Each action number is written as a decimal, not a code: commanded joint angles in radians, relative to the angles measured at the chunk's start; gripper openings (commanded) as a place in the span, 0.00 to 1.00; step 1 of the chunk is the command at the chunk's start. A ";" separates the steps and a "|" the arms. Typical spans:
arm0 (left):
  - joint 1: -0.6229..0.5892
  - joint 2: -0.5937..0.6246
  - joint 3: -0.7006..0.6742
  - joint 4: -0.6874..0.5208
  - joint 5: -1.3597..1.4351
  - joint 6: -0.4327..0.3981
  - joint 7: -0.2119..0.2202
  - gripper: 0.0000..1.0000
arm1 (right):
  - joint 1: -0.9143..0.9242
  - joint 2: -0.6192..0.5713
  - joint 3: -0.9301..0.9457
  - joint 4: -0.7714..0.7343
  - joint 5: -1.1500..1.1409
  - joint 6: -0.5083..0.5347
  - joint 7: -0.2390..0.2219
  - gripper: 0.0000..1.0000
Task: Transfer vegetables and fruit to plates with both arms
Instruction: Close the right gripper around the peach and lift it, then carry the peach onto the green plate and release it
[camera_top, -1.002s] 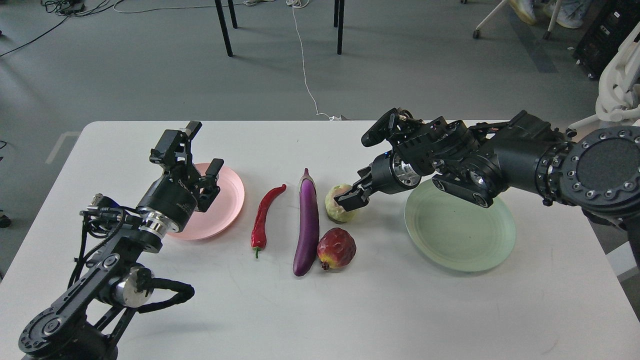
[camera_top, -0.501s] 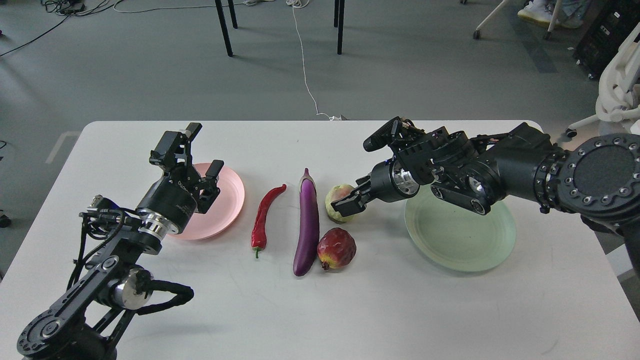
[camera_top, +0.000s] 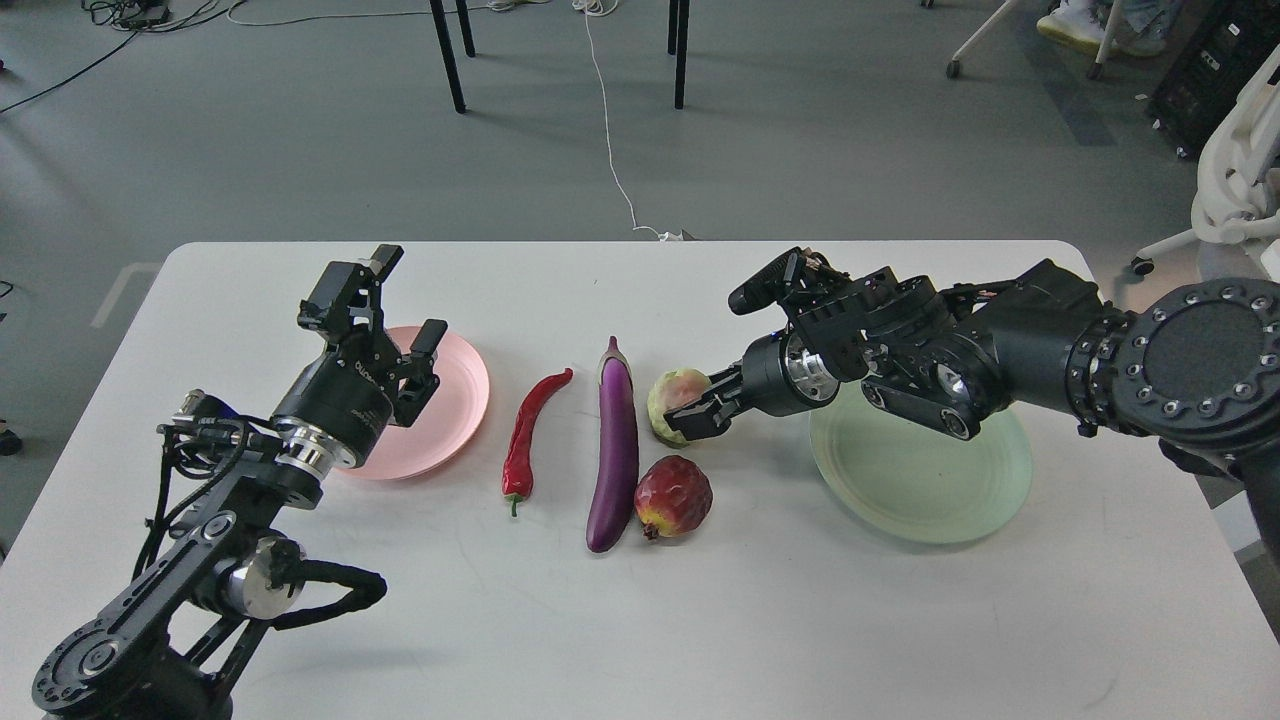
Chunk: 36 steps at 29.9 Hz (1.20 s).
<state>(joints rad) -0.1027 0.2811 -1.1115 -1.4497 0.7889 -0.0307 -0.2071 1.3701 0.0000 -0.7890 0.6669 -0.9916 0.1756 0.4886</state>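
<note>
While our right gripper (camera_top: 695, 413) pinches the pale fruit (camera_top: 672, 398) on the table (camera_top: 700, 620), btwn eggplant (camera_top: 616, 450) & green plate (camera_top: 920, 475), our left gripper (camera_top: 395, 310) hangs spread over the pink plate (camera_top: 455, 410).

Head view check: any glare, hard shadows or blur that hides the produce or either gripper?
Head view: sharp and evenly lit, no motion blur. Small glare streak on the eggplant. Soft shadows under the green plate and dark red fruit. The right gripper is dark at the pale fruit, so its grip is hard to read; the left gripper is clear.
</note>
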 joint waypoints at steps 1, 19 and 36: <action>0.000 0.001 -0.001 -0.001 0.001 0.000 0.000 1.00 | 0.039 0.000 -0.007 0.035 -0.004 0.002 0.000 0.45; -0.002 -0.016 0.016 -0.012 0.004 -0.003 0.002 1.00 | 0.126 -0.535 -0.065 0.283 -0.279 -0.004 0.000 0.45; -0.002 -0.005 0.015 -0.017 0.006 -0.003 0.000 1.00 | 0.082 -0.541 -0.053 0.264 -0.268 -0.065 0.000 0.94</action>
<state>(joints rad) -0.1044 0.2746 -1.0954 -1.4652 0.7941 -0.0338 -0.2056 1.4369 -0.5359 -0.8420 0.9173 -1.2661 0.1100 0.4888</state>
